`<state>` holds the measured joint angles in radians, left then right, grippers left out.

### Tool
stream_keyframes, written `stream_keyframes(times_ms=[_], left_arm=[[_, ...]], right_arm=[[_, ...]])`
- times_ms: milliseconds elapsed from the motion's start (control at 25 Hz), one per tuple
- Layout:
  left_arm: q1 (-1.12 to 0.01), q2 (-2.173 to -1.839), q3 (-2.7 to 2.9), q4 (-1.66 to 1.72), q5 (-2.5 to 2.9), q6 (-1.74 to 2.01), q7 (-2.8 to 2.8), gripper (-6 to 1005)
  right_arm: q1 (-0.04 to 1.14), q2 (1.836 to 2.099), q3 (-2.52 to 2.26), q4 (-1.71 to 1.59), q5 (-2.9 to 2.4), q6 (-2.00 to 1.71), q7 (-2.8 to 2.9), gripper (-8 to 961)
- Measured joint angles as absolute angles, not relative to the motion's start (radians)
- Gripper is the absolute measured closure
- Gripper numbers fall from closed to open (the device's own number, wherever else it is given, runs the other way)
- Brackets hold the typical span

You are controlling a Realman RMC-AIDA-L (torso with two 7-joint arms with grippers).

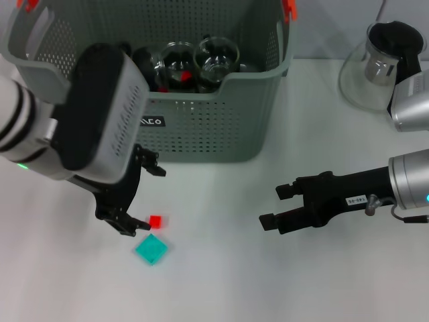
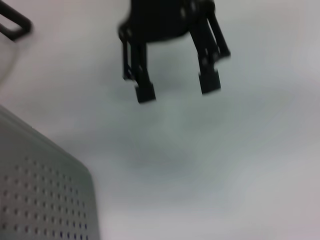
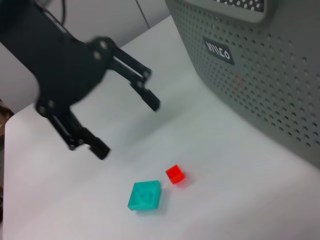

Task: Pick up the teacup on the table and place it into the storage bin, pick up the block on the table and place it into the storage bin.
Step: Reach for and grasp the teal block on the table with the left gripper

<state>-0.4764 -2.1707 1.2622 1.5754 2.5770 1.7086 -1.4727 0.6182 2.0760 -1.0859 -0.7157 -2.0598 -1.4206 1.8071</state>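
the left end effector (image 1: pixel 139 198) hangs low over the tabletop (image 1: pixel 221 282) just in front of the storage bin (image 1: pixel 201 127), its black fingers spread wide and holding nothing. one fingertip sits just beside the small red block (image 1: pixel 155 221), near it but apart as far as the right wrist view shows. next to the red piece, close by but not touching, lies a flat teal block (image 1: pixel 151 249), square with a faint round moulding on top.

both pieces look like hard, light plastic, stiff and unlikely to deform or break. the red one is tiny, so the fingers would need to close squarely on two opposite flat faces or it may squirt out or tip. the teal one is thin and lies flat, so a pinch across its opposite edges seems the only hold, and its smooth sides may slip.

the right end effector (image 1: pixel 277 206) hovers well apart on the other side, fingers also apart and empty. inside the bin are clear glass teacups (image 1: pixel 198 64), already placed, fragile and worth avoiding when dropping a block in. a glass teapot (image 1: pixel 375 67) stands at the far right.
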Motion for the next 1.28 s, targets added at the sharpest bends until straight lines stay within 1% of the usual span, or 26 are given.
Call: stream_keyframes(times_ms=[200, 680, 1280], left_arm=[[-0.506, -2.170, 1.356, 1.514, 2.682, 1.649, -1.428, 124], [-0.510, -2.173, 1.498, 1.510, 2.838, 1.631, -1.386, 124], [-0.511, -2.178, 1.634, 1.522, 2.854, 1.673, -1.354, 125]], right_arm=[[0.620, 2.083, -1.075, -0.713, -2.056, -1.420, 1.820, 8], [0.619, 2.093, -1.039, -0.701, -2.055, -1.417, 1.832, 9], [0.618, 2.095, -1.034, -0.690, -2.042, -1.413, 1.835, 9]])
